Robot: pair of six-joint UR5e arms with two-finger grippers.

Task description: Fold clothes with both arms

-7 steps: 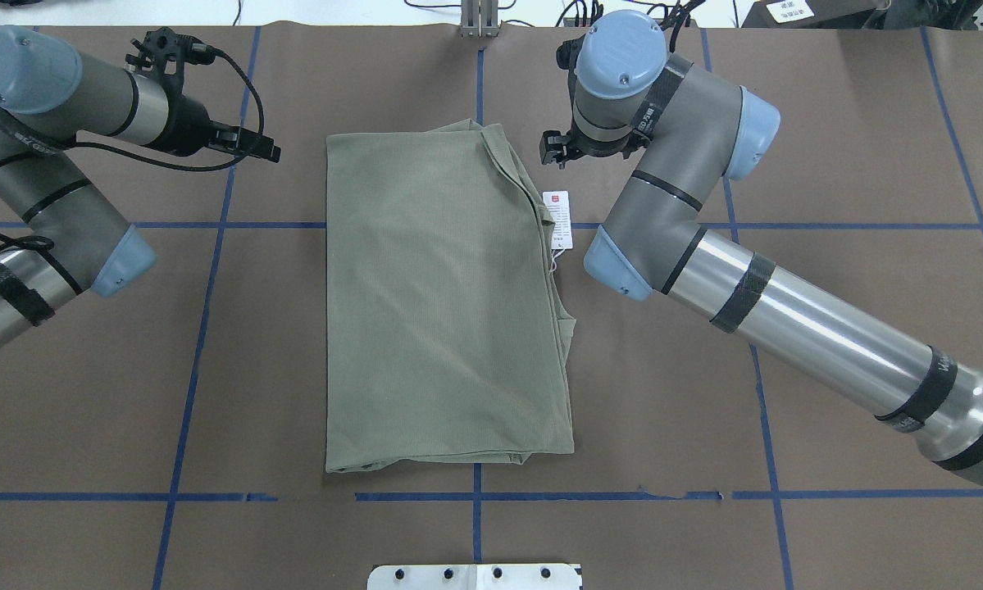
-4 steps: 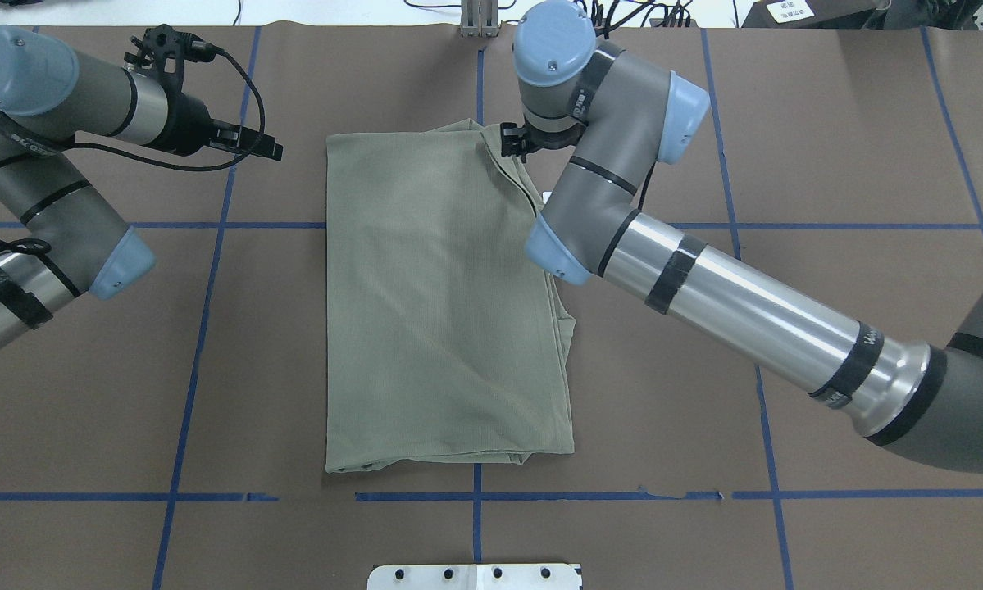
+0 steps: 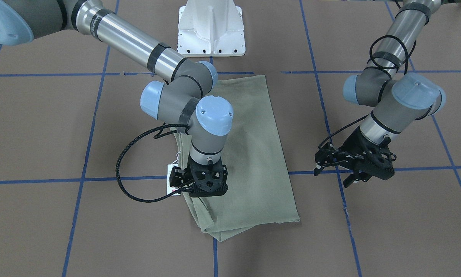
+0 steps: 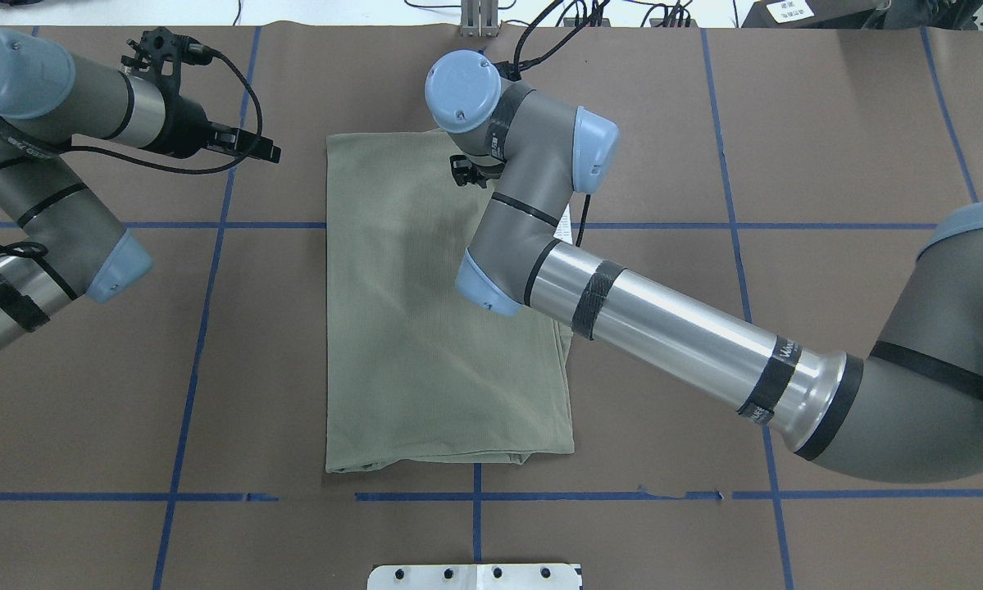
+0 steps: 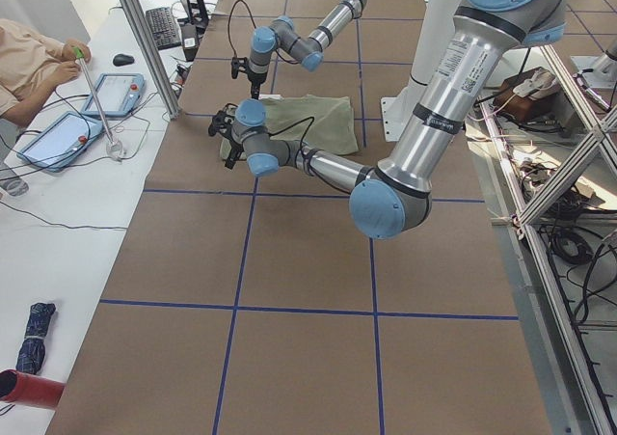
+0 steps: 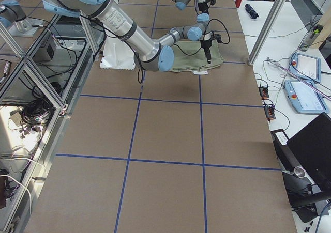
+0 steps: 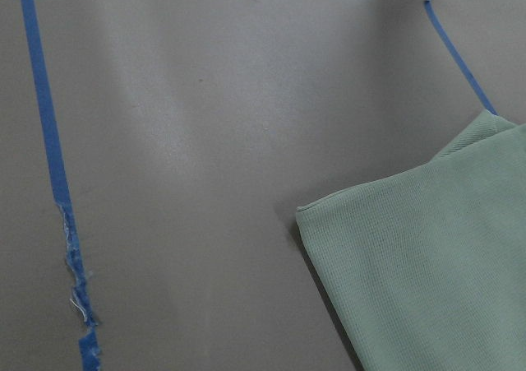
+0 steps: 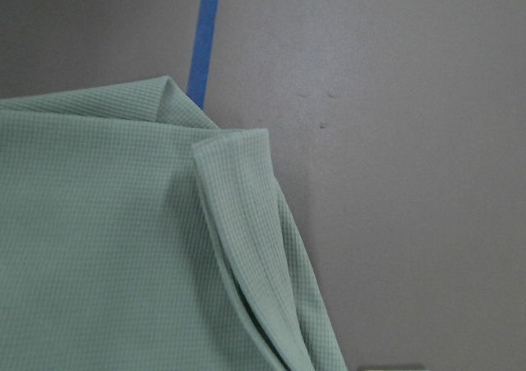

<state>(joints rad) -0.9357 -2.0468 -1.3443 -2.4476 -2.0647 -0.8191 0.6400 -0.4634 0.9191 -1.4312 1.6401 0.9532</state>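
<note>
Hang tag (image 3: pixel 170 175) white, txt illegible, just beside shirt (image 3: pixel 253 154) edge.

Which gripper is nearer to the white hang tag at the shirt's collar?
Right. The right gripper is over the shirt's edge, right beside the hang tag; the left gripper hangs off the shirt, beyond its opposite edge.
</note>
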